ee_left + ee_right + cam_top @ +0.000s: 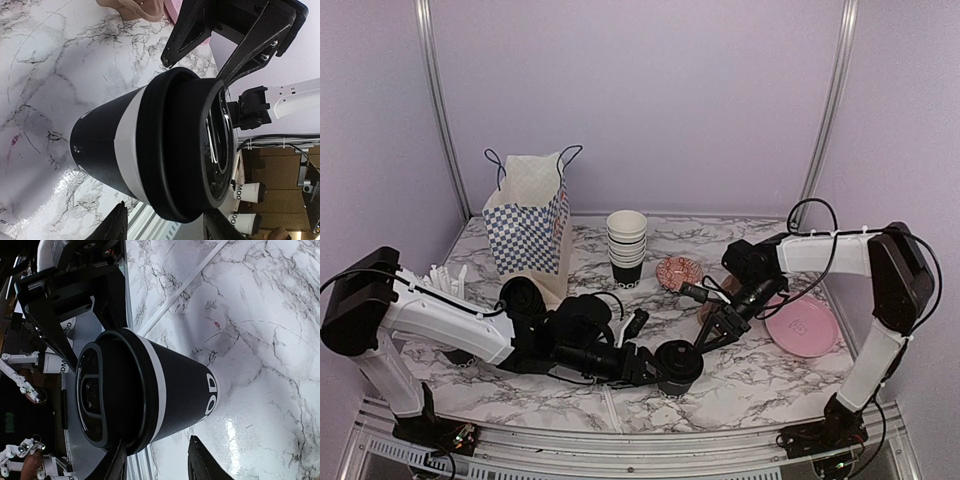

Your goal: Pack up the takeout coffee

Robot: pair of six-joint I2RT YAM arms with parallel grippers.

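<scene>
Marble table (pixel 770 390): left gripper (pixel 167 226) and right gripper (pixel 157 462) straddle the takeout coffee (pixel 678 362), clamping unclear. Lift upright toward the eleven-o'clock checkered bag (pixel 530 225).

Checkered bag (pixel 528 225), cup stack (pixel 626 245), possibly pink plate (pixel 802 326)

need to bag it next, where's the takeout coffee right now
In the top view the takeout coffee stands at the table's front centre, between the left gripper and the right gripper.

takeout coffee (pixel 677 365): black, white band | bag (pixel 528 225): blue-white check | plate (pixel 802 327): pink | table (pixel 760 385): grey-veined white marble
</scene>
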